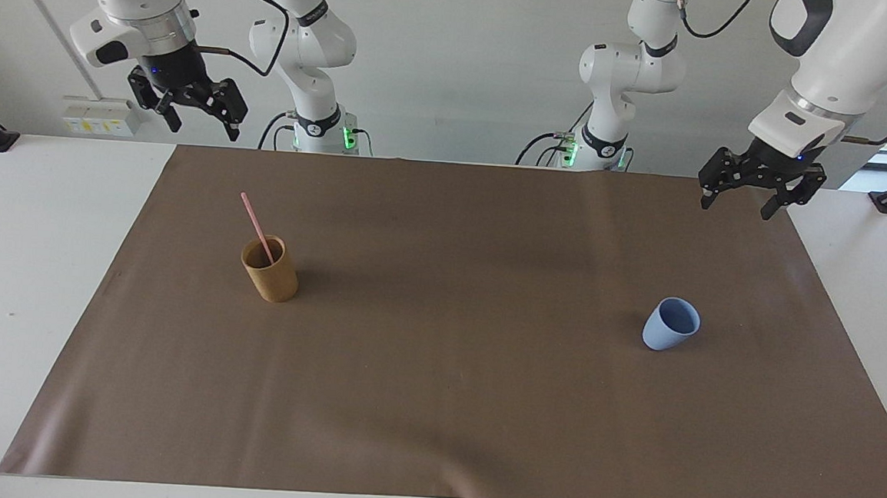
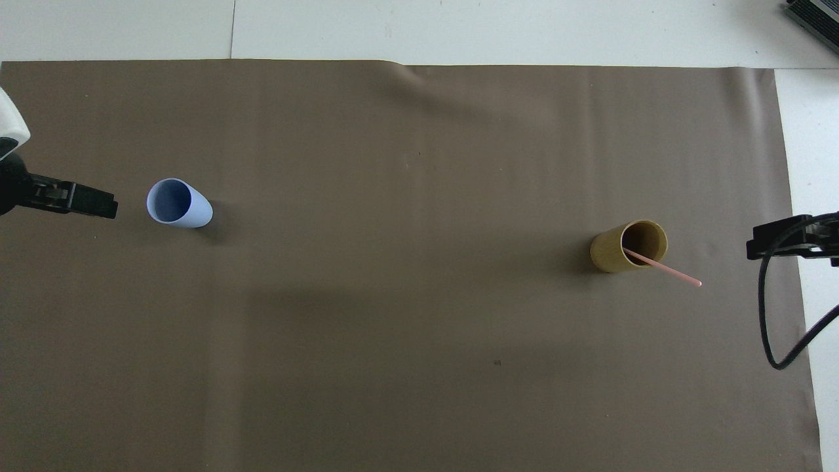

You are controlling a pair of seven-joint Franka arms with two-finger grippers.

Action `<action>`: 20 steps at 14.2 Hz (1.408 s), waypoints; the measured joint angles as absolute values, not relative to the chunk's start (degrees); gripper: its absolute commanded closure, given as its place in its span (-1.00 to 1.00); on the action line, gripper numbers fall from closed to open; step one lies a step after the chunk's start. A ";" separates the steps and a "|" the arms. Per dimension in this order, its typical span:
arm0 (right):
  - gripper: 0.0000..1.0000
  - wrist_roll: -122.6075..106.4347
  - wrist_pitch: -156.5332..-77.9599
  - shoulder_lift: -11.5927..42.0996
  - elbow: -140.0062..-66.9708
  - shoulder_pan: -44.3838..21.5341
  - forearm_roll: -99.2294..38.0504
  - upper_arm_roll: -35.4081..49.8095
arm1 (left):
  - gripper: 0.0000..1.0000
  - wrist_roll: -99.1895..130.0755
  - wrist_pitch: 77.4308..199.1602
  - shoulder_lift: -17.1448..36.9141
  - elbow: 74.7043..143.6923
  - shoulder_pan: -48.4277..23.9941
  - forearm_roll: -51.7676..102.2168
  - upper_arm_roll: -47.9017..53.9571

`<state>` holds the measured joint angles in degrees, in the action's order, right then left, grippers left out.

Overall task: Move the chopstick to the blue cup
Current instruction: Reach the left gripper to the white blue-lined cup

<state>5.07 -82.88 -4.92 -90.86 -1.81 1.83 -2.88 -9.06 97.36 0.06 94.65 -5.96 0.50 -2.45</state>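
The pale pink chopstick (image 1: 256,226) (image 2: 662,267) leans in a tan wood-coloured cup (image 1: 270,271) (image 2: 616,252) toward the right arm's end of the mat, its top sticking out over the rim. The light-blue cup (image 1: 670,324) (image 2: 178,203) stands alone toward the left arm's end, with nothing in it. My left gripper (image 1: 735,207) hangs open in the air over the left arm's end of the mat, apart from the blue cup. My right gripper (image 1: 200,128) is open and raised over the right arm's end of the mat, holding nothing.
A brown mat (image 1: 434,402) covers most of the white table (image 1: 34,270). A black cable (image 2: 767,328) loops down from the right arm at the mat's end. Only the two cups stand on the mat.
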 measured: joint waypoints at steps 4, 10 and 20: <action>-1.00 5.07 -82.88 -4.92 -90.86 -1.81 1.83 -2.88 | -1.00 -9.06 102.40 0.07 98.71 -5.85 0.50 -2.45; -1.00 5.07 -82.88 -4.92 -90.86 -1.81 1.83 -2.88 | -1.00 -9.05 108.49 0.33 105.13 -5.18 0.50 -2.49; -1.00 5.07 -82.88 -4.92 -90.86 -1.81 1.83 -2.88 | -1.00 -10.53 121.12 9.52 109.12 -0.35 2.32 -2.16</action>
